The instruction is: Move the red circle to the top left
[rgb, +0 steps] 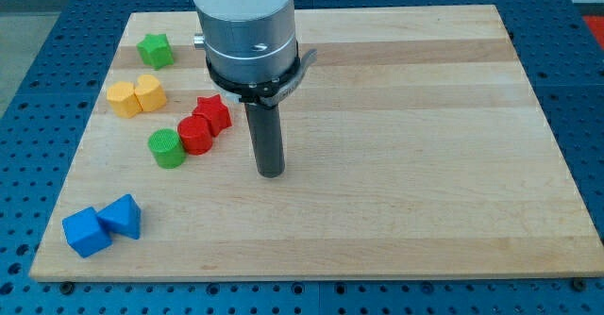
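Two blue blocks point(102, 224) sit by the board's point(425, 211) bottom-left corner as my tip point(271, 173), a bare rod with no fingers to part or close, rests just right of the red circle point(196, 134), wedged between green circle point(167, 148) and red star point(214, 113).

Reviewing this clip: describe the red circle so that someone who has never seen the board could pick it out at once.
Start at the wooden board and look at the cluster of blocks on the view's left. The red circle sits in the middle of that cluster, left of my tip and apart from it. It is the round red cylinder, wedged between the green circle and the red star, whose outline is pointed.
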Controlling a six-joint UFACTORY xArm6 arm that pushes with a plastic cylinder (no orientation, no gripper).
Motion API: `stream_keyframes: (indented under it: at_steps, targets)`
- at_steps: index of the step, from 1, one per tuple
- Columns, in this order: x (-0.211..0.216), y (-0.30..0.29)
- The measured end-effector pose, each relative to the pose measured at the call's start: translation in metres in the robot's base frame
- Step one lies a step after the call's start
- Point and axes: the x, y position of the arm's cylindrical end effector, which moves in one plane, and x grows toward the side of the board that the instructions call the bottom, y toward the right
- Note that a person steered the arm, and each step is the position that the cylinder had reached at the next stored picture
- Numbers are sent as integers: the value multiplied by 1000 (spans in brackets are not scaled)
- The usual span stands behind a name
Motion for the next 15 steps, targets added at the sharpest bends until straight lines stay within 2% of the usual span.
stream_keyframes:
  at_steps: [2,4,6,8,14,15]
  targets:
    - [0,-4]
    - [-3,-58]
    - [-7,-58]
    - [-33,-66]
    - [-34,-142]
    - [-47,-146]
